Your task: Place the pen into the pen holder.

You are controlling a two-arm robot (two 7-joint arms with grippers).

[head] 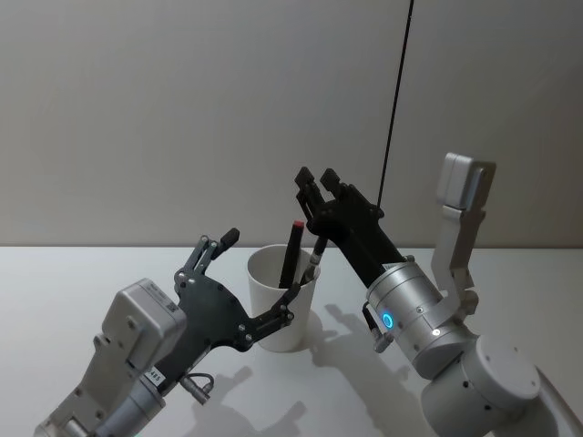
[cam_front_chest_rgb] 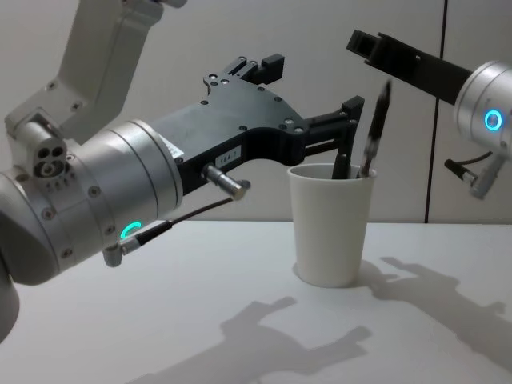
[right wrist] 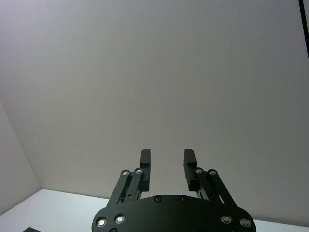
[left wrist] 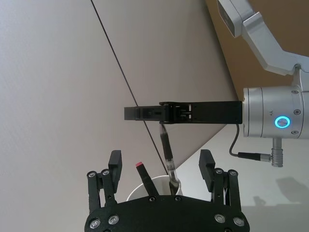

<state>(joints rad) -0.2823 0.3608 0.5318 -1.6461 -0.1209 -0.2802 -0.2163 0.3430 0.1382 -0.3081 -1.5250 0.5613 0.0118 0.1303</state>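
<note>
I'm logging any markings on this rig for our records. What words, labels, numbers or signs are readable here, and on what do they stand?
Small white sticker on the black left gripper: printed characters, too small and blurred to read.
White label on the grey left wrist housing: print too small to read.
Off-white tapered paper cup and the two dark pens in it: no legible text.
Black right gripper: no text.

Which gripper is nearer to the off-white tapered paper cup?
Left. The left gripper is open with its fingers straddling the off-white tapered paper cup at the rim. The right gripper is open, raised above and behind the cup, clear of it.
</note>
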